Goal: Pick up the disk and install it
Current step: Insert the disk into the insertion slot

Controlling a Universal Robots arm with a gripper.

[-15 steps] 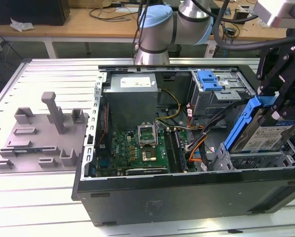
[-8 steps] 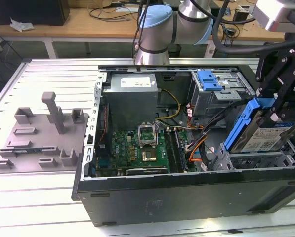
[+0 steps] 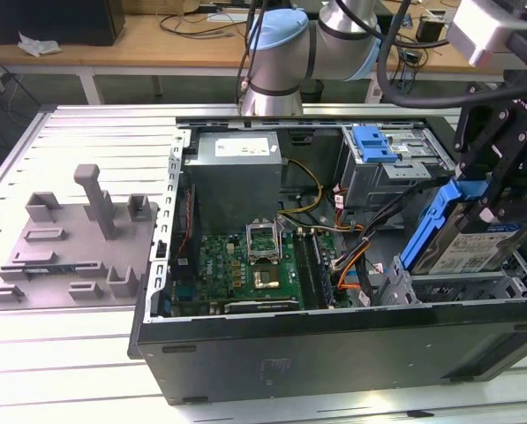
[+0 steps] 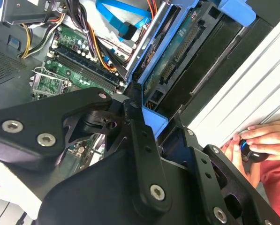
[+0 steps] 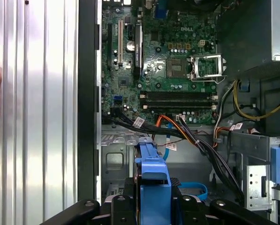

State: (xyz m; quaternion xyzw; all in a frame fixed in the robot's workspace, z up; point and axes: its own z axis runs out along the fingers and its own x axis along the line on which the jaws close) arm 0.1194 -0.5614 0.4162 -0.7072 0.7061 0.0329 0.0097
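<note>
The disk (image 3: pixel 470 246), a silver drive with a blue-and-white label in a blue carrier rail, hangs tilted over the metal drive cage (image 3: pixel 440 287) at the front of the open computer case, on the exterior view's right. My black gripper (image 3: pixel 490 205) is half open around its upper end. In the first wrist view the blue carrier (image 5: pixel 153 171) stands edge-on between my fingers (image 5: pixel 120 202), above the cage floor. The second wrist view shows the disk's (image 4: pixel 186 56) dark underside and connector edge beside one finger (image 4: pixel 140 140).
The case holds a motherboard (image 3: pixel 245 265), a power supply (image 3: pixel 237 163), bundled cables (image 3: pixel 356 256) and a bare blue bracket (image 3: pixel 373 143) in the upper bay. A grey fixture plate (image 3: pixel 73 243) lies on the exterior view's left. A person's hand (image 4: pixel 264 140) rests on the table beside the case.
</note>
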